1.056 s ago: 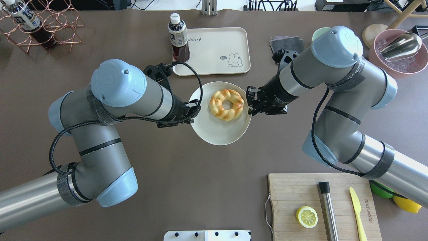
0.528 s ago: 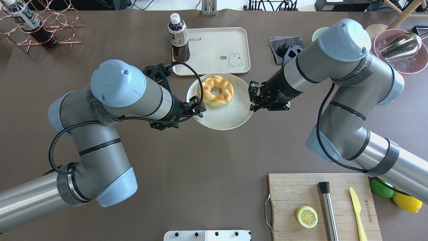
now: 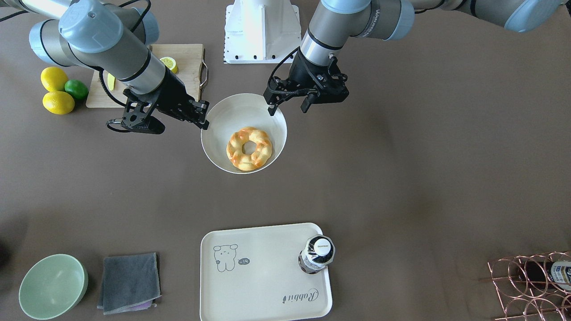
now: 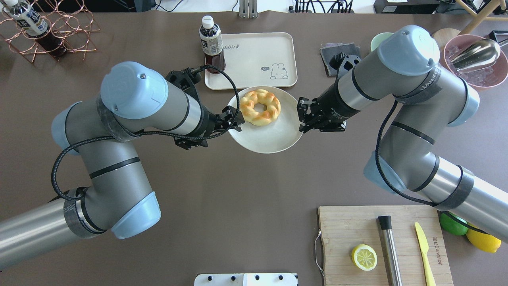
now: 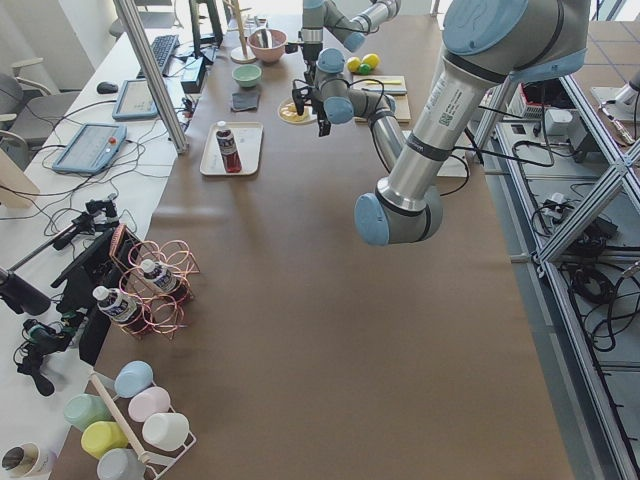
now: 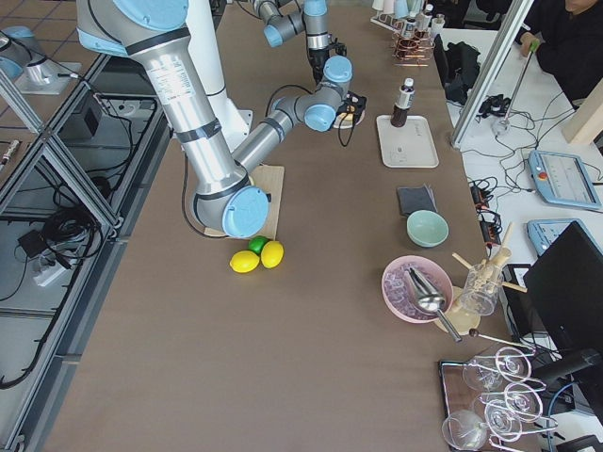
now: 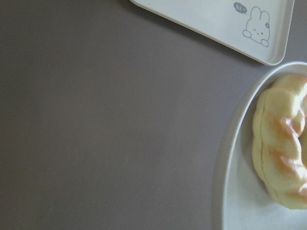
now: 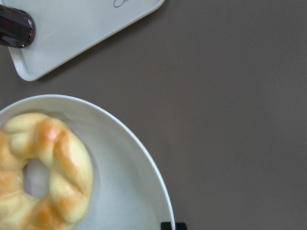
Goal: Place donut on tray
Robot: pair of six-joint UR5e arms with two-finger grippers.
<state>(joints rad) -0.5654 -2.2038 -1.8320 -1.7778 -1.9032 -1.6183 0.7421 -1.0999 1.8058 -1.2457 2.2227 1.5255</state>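
Observation:
The donut, a braided golden ring, lies on the far part of a round white plate, close to the rim that faces the tray. The plate looks lifted and tilted. My left gripper is open at its left rim and my right gripper is shut on its right rim. In the front view the donut, the plate, the left gripper and the right gripper all show. The cream tray with the rabbit drawing lies just beyond the plate. The wrist views show the donut.
A dark drink bottle stands on the tray's left corner. A grey cloth and a green bowl lie to the tray's right. A wooden cutting board with a lemon half is near right. A copper rack is far left.
Both grippers have tilted the plate toward the tray. The donut has slid from the plate's middle to its far side.

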